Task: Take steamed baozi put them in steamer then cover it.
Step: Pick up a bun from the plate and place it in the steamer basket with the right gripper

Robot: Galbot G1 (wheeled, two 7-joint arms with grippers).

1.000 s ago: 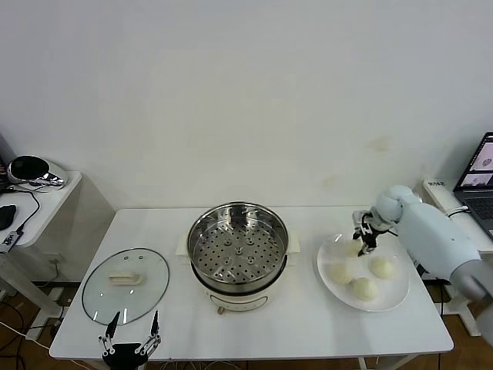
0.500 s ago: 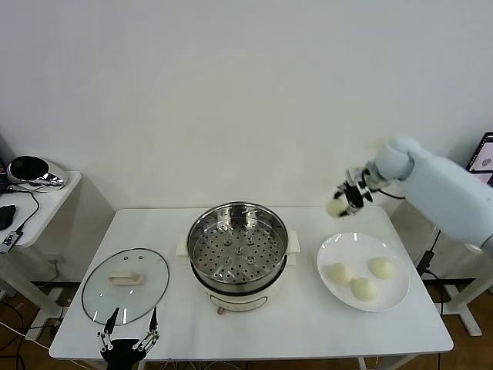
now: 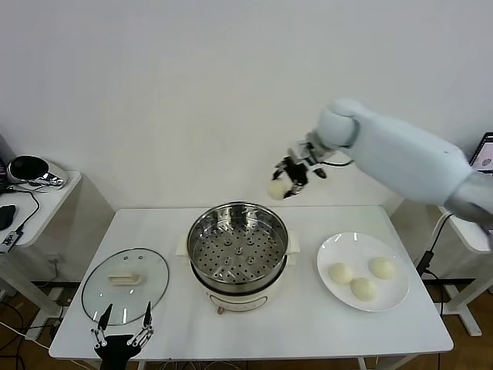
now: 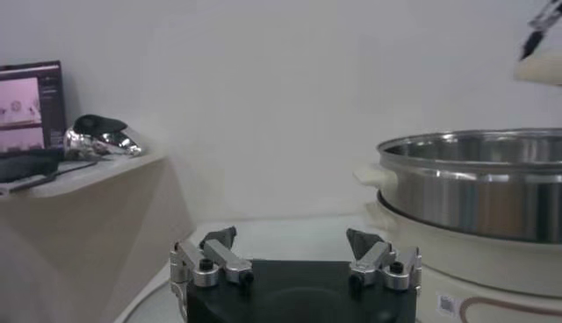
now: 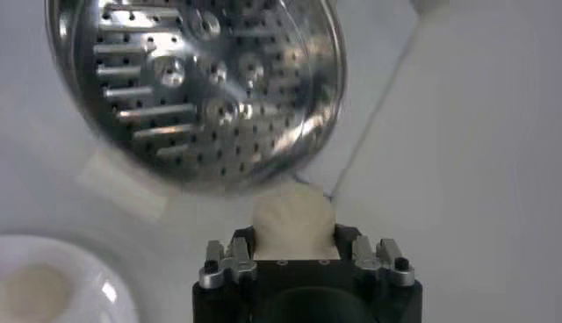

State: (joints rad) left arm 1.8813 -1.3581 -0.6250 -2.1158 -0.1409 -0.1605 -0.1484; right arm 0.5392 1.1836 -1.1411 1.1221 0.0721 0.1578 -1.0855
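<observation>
The right gripper (image 3: pixel 288 179) clamps a bun (image 5: pixel 293 221) in the air above the far right rim of the steamer (image 3: pixel 238 248); its wrist view shows the perforated tray below. Three buns (image 3: pixel 362 277) lie on the plate (image 3: pixel 331 251). The left gripper (image 4: pixel 295 255) gapes at the near left by the lid (image 3: pixel 125 284).

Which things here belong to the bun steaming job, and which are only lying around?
Job:
- bun held in the right gripper
- three buns on the plate
- steamer
- glass lid

Lying about:
- laptop
- side table with a shiny dark object
</observation>
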